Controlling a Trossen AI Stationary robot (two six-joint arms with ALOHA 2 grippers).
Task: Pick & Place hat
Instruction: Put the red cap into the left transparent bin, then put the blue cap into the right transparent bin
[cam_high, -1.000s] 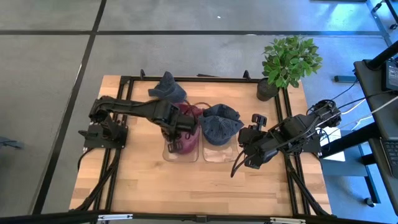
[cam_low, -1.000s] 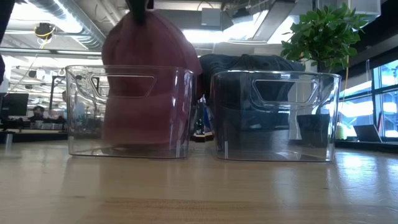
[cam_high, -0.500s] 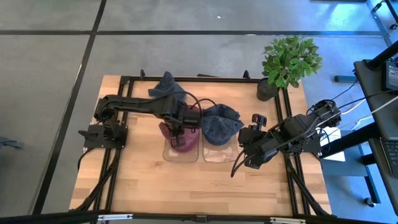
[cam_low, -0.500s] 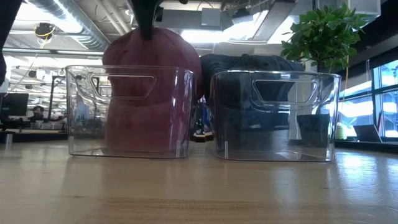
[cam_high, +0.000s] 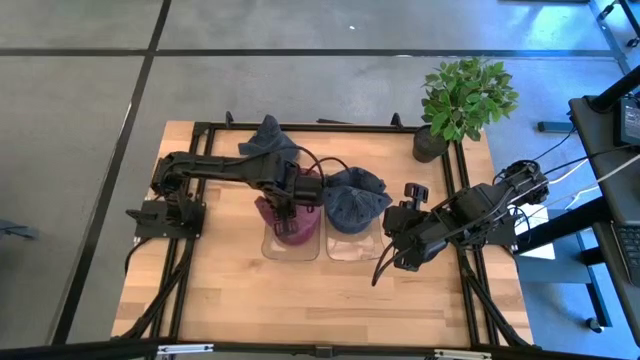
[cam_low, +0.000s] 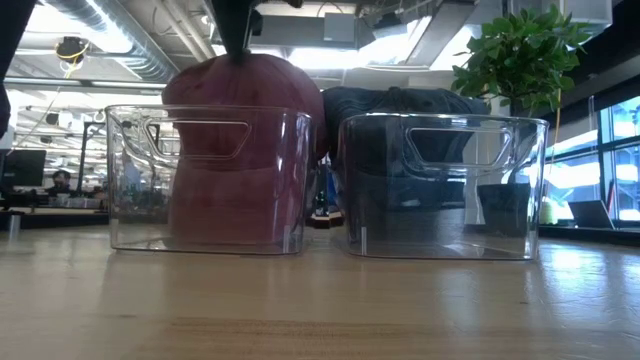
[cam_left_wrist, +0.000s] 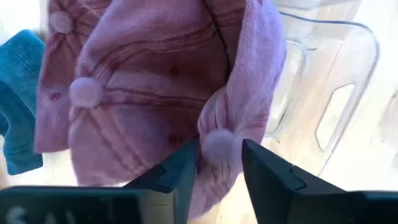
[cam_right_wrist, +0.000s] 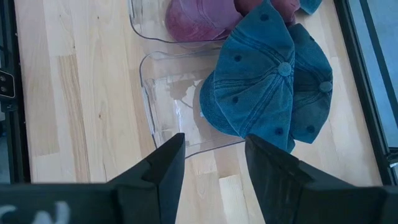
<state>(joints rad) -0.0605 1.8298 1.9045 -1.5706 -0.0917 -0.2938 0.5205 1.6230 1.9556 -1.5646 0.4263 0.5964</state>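
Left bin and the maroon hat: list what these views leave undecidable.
- Whether the left gripper grips the maroon hat: left wrist view, its top button is in the gap between the fingers.
- The left bin floor: low view, hat hides it.
- Blue hat behind the bins: low view, blocked.
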